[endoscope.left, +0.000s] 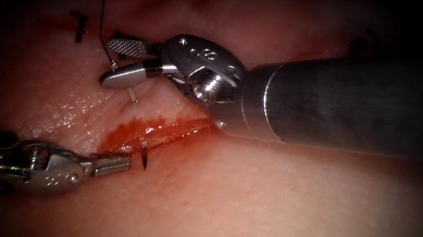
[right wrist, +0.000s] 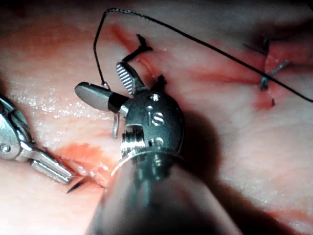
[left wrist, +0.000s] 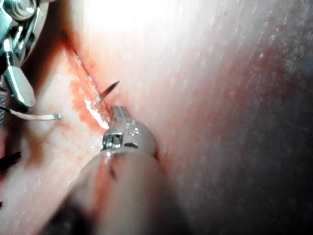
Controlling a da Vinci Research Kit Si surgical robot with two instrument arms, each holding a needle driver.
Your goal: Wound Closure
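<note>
The curved needle is in the tissue (endoscope.left: 275, 215). Its tail (endoscope.left: 134, 95) stands out on the upper left side of the cut (endoscope.left: 164, 128), and its dark tip (endoscope.left: 144, 160) pokes out at the cut's lower right edge. My right tool (endoscope.left: 109, 61) hovers over the tail with its jaws open, holding nothing. Thread (endoscope.left: 104, 14) loops up from there toward the top. My left tool (endoscope.left: 126, 164) lies just left of the needle tip, jaws shut with nothing seen in them. The tip (left wrist: 111, 88) and tail (right wrist: 115, 127) show in the wrist views too.
Red fluid (endoscope.left: 122, 135) pools along the cut's near end. Earlier dark stitches (endoscope.left: 79, 26) with cut thread ends (right wrist: 269, 73) sit on other, closed cuts above this one. The right tool's thick shaft (endoscope.left: 351, 104) crosses over the cut's far part.
</note>
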